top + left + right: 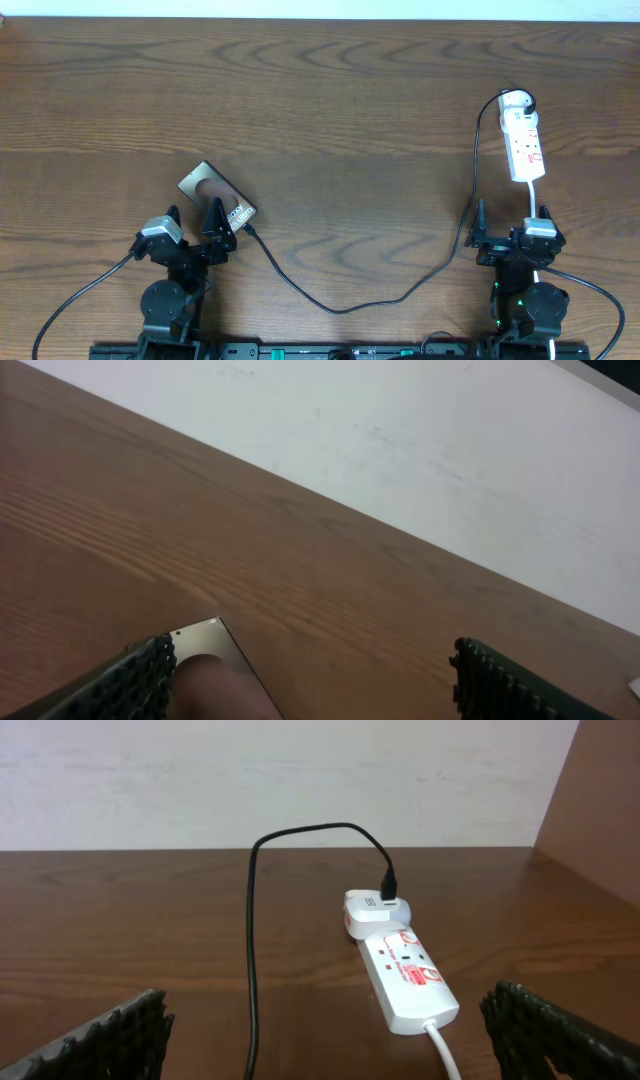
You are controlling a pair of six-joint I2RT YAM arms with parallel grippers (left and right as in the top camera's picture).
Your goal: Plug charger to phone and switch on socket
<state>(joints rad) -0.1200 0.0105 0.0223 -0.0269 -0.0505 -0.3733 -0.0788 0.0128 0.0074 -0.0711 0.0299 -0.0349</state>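
The phone (213, 194) lies tilted on the table at the left, and one corner of it (215, 650) shows by my left finger. The charger (340, 308), a thin black cable, runs from the phone's near-right end across the table up to a white adapter (370, 910) at the far end of the socket (524, 142). Whether its tip sits in the phone I cannot tell. My left gripper (195, 218) is open just in front of the phone, with nothing between its fingers (140, 675). My right gripper (512, 220) is open and empty, short of the socket (405, 970), with the cable (252, 920) to its left.
The socket's white cord (445, 1050) trails back between my right fingers toward the arm base. The wooden table (330, 90) ends at a pale wall (430, 450) on the far side. Thick black arm cables hang by both bases.
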